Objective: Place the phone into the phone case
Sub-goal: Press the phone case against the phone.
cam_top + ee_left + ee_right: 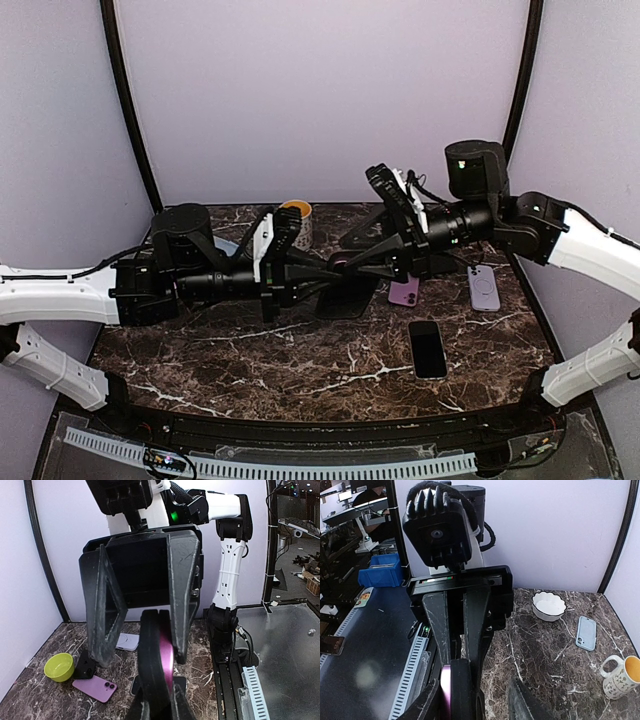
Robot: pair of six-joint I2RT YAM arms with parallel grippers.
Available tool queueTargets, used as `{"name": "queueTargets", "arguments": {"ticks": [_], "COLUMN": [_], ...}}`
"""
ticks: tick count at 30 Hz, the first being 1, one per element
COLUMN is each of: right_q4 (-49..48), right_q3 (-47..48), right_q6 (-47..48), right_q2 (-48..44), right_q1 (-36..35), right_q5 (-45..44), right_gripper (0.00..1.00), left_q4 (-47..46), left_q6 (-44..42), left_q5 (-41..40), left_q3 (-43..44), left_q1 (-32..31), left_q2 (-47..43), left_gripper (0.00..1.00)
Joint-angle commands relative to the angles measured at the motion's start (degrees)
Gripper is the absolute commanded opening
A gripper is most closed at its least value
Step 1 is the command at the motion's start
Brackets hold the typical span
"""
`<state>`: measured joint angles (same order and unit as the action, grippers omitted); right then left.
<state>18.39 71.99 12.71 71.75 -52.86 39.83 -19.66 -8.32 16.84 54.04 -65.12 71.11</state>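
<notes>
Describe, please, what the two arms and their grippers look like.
The left arm and right arm have white links between black cylindrical joints, with black cables trailing. The left gripper and right gripper are black, each with two long tapering fingers.

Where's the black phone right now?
Top view: the black phone lies flat on the table's right half, nearer the front edge than the pale case beside it.

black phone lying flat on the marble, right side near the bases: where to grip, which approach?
Grip the black phone across its two long edges, about mid-length, coming straight down from above. It lies flat on the table, so only the thin side edges give opposing faces; the short span is likelier to fit the tool, and bare marble shows along both long edges.
</notes>
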Motion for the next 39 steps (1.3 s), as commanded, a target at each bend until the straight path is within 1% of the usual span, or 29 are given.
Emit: {"name": "queueTargets", "arguments": {"ticks": [1, 4, 5, 8, 10, 14, 17, 22, 23, 24, 25, 26, 28, 31, 36, 38, 39], "right_q4": [-0.73, -1.12, -1.16, -1.31, -0.86, 0.59, 0.64, -1.99, -3.07, -4.28, -5.30, -6.24, -7.57, -8.38, -7.55, -7.28, -7.18], "right_q3": [-0.59, -0.92, -0.96, -1.03, -0.97, -0.88, -0.93, -0.97, -0.97, -0.97, -0.97, -0.97, -1.06, -1.23, -1.15, -1.15, -1.19], "right_q6": [-0.76, -0.63, -0.63, -0.59, -0.55, -0.35, -0.46, -1.61, -2.08, -2.63, -3.07, -3.46, -3.96, -4.36, -4.10, -3.93, -3.85], "right_q2": [0.16, -0.67, -0.91, -1.34, -1.45, -1.73, -2.24, -4.28, -4.82, -5.43, -6.06, -6.61, -7.52, -8.35, -8.63, -8.72, -8.77], "right_q1": [-0.05, 0.03, 0.08, -0.03, 0.03, 0.04, 0.04, 0.04, 0.04, 0.04, 0.04, 0.04, 0.04, 0.04, 0.04, 0.04, 0.04], "right_q5": [-0.50, -0.57, -0.62, -0.68, -1.18, -1.72, -1.12, 0.12, 0.15, 0.03, -0.21, -0.30, -0.52, -1.25, -2.86, -2.92, -2.92], "right_gripper": [0.47, 0.47, 0.45, 0.30, 0.24, 0.15, 0.00, 0.00, 0.00, 0.00, 0.00, 0.00, 0.00, 0.00, 0.00, 0.00, 0.00], "left_q4": [-6.88, -6.95, -6.90, -6.86, -6.80, -6.75, -6.71, -6.65, -6.55, -6.07, -5.82, -5.34, -5.20, -4.80, -3.58, -4.41, -5.25], "left_q6": [0.27, -0.16, -0.23, -0.21, -0.11, 0.02, 0.14, 0.97, 1.10, 1.06, 1.03, 1.03, 1.25, 1.28, 0.48, 0.15, 0.04], "left_q5": [0.97, 0.55, 0.56, 0.56, 0.61, 0.73, 0.97, 0.52, 0.18, 0.02, -0.10, -0.08, 0.16, -0.78, -1.42, -1.18, -1.23], "left_q3": [0.10, 0.03, 0.02, 0.10, 0.16, 0.39, 0.36, 0.59, 0.55, 0.55, 0.39, 0.24, -0.49, -1.50, -0.94, -1.25, -1.41], "left_q1": [-0.27, -0.27, -0.27, -0.27, -0.27, -0.27, -0.27, -0.27, -0.27, -0.27, -0.27, -0.27, -0.27, -0.27, -0.27, -0.34, -0.35], "left_q2": [-3.52, -3.76, -3.85, -3.87, -3.92, -3.96, -3.98, -3.33, -3.06, -2.89, -2.49, -2.01, -1.58, -0.66, 1.74, 1.98, 2.00], "left_gripper": [0.00, 0.00, 0.00, 0.00, 0.00, 0.00, 0.00, 0.00, 0.03, 0.12, 0.17, 0.24, 0.32, 0.38, 0.40, 0.35, 0.28]}}
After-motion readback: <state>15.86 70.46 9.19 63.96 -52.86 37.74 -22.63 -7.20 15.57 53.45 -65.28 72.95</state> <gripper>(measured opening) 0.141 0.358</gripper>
